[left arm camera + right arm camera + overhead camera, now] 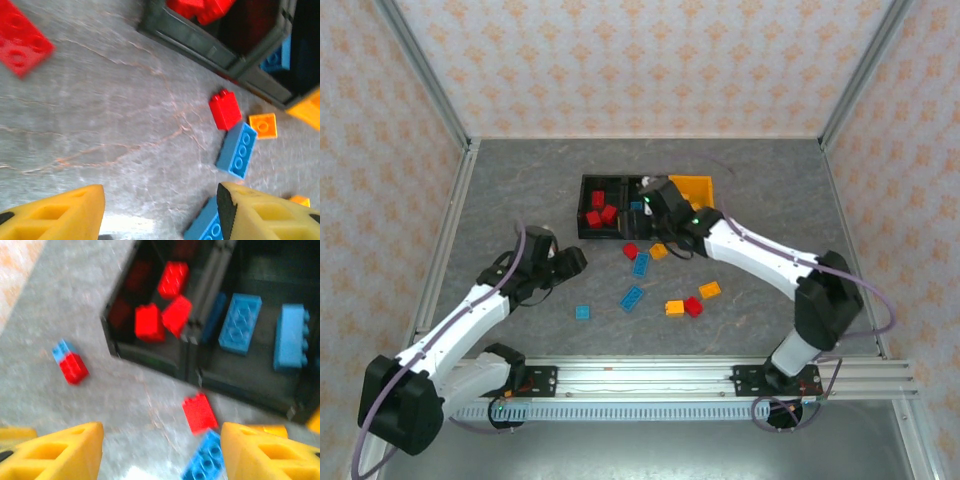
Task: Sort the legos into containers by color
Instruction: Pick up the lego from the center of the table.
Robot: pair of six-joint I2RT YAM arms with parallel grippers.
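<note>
Three joined containers stand at the back: a black bin (584, 208) with red legos (600, 213), a middle black bin (240, 385) with blue legos (241, 322), and an orange bin (698, 188). My right gripper (653, 198) hovers at the middle bin, open and empty (162, 450). Loose legos lie in front of the bins: a red one (631, 251), an orange one (659, 251) and a blue one (641, 264). Left of them, low over bare table, my left gripper (572, 262) is open and empty (160, 210), with a blue brick (205, 227) by its right finger.
More loose bricks lie nearer the arms: blue (632, 298), small blue (583, 312), orange (674, 308), red (693, 306), orange (709, 290). A red and blue brick (70, 362) sits left of the bins. Patterned walls enclose the table on three sides.
</note>
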